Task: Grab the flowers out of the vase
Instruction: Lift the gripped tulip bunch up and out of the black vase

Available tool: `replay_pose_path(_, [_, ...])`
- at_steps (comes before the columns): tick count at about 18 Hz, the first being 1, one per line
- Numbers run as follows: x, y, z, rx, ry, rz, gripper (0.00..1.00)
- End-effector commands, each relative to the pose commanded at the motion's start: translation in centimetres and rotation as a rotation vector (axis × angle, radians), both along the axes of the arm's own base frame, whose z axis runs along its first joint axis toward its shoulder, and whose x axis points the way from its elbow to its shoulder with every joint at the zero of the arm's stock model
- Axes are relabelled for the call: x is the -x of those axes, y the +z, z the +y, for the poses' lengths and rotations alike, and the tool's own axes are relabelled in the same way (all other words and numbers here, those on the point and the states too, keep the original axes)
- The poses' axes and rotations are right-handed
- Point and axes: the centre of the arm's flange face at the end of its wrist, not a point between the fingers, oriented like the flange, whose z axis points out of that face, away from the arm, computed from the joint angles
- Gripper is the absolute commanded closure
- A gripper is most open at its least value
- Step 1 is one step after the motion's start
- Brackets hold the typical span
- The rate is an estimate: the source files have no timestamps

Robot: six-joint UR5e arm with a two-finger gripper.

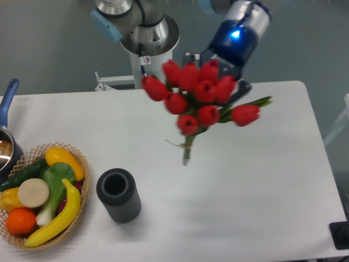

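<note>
Camera view, flowers (202, 93) aloft (no legible writing)

Red flowers (199, 95) aloft; grey vase (118, 194) upright, empty.

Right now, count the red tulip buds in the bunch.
10 in the flowers, held above the table: four along the top, three across the middle, two lowest by the stems, one far right. Others may be hidden behind them or against the gripper.

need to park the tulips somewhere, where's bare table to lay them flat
Widest bare stretch: right half of the table, right of the vase. Another patch behind the vase, toward the arm's base. Left is crowded: basket, pot. Flowers hang in the claw.
</note>
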Motion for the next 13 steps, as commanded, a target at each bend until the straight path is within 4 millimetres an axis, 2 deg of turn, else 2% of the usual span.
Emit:
replay_pose_path(6, [3.4,-2.6,-2.0,-0.006,0.027,0.001,0.59])
replay_pose_path(13, [4.4,-3.6,-2.7,-0.001,0.039,-0.002,0.59])
